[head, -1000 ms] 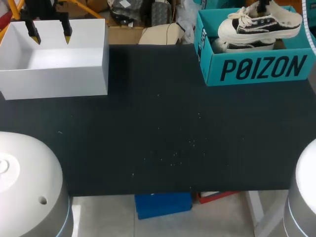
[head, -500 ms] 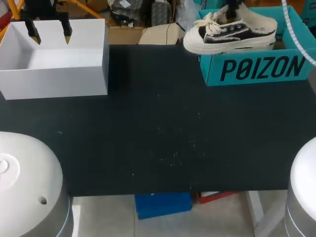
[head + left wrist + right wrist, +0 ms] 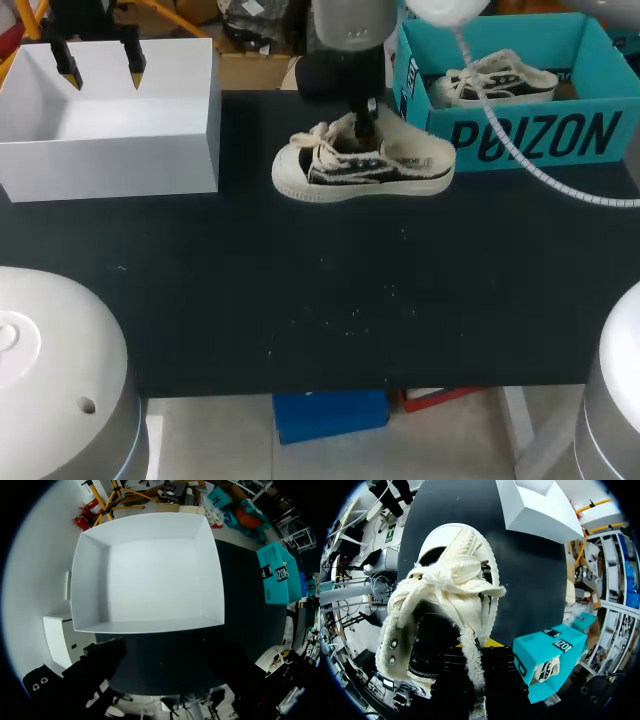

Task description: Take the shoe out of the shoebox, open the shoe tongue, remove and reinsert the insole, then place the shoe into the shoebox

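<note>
Right arm (image 3: 350,40) comes in over the far edge of the counter (image 3: 320,300), and the right jaws are clamped on the shoe (image 3: 362,165) at its collar. From the wrist cam the laces flop right over them. The shoe sits level, toe pointing toward the counter's left edge, near the far edge about mid-counter and just beside the teal shoebox (image 3: 520,140). The sole's not touching down. The shoebox is in the far right corner with a second shoe (image 3: 495,80) inside. The left jaws hang spread apart, yellow fingertips (image 3: 136,72) gripping nothing, over the white box (image 3: 110,120) in the far left corner.
</note>
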`<state>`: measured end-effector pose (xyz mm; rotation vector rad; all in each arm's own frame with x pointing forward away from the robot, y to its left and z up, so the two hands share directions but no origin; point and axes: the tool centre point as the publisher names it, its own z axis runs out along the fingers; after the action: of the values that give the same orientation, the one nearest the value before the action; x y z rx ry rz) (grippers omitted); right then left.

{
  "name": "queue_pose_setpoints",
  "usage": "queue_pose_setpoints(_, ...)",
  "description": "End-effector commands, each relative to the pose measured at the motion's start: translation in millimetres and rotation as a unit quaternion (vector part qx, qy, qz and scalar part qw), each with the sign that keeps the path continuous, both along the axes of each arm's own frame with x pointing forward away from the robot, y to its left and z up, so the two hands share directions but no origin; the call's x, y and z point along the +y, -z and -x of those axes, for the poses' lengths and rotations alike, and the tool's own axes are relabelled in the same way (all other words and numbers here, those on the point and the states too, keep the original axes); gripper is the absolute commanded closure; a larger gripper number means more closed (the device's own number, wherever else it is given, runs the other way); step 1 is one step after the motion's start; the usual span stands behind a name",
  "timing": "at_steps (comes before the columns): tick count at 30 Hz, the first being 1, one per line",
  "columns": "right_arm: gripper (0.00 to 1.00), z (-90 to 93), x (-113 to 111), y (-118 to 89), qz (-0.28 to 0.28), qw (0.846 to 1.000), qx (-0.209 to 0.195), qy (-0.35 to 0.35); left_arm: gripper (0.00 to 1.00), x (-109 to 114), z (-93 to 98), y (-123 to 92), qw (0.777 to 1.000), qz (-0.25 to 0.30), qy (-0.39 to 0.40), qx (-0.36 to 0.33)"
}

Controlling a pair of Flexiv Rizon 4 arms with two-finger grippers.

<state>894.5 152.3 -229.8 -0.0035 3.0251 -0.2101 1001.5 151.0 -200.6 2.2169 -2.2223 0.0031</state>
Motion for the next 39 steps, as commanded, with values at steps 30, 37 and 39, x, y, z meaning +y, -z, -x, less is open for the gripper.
queue_pose_setpoints(30,0.00,10.6,71.9,134.7,-0.032,0.999,0.011,0.001,0.00,-0.5,0.4,-0.4,1.000,-0.001,-0.001,0.001)
queue_pose_setpoints(37,0.00,18.4,60.7,86.5,-0.098,0.995,0.000,-0.029,0.00,-0.5,0.4,-0.4,1.000,-0.001,-0.001,0.001)
queue_pose_setpoints(39,0.00,22.2,58.7,75.9,-0.151,0.987,-0.007,-0.064,0.00,-0.5,0.4,-0.4,1.000,-0.001,-0.001,0.001)
